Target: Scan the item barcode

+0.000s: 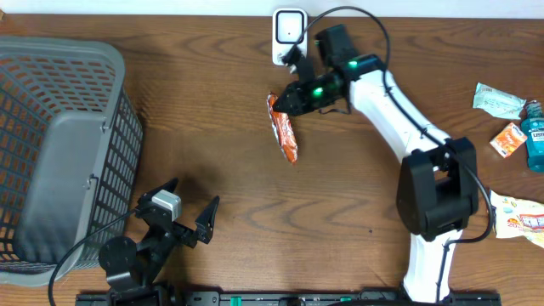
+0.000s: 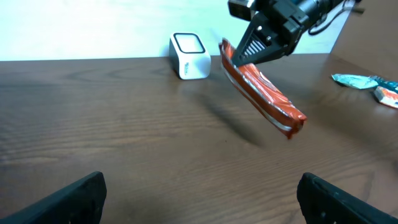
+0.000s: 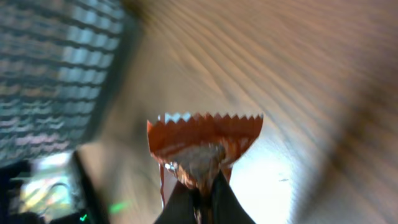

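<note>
Orange packet (image 1: 286,136), one: pinched by its end in our right gripper (image 1: 279,102). We should turn its barcode squarely toward the scanner (image 1: 289,32). Left gripper (image 1: 192,195): fingers spread, idle.

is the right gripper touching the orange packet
Touching. The right wrist view shows the right gripper pinched on the serrated end of the orange packet.
</note>
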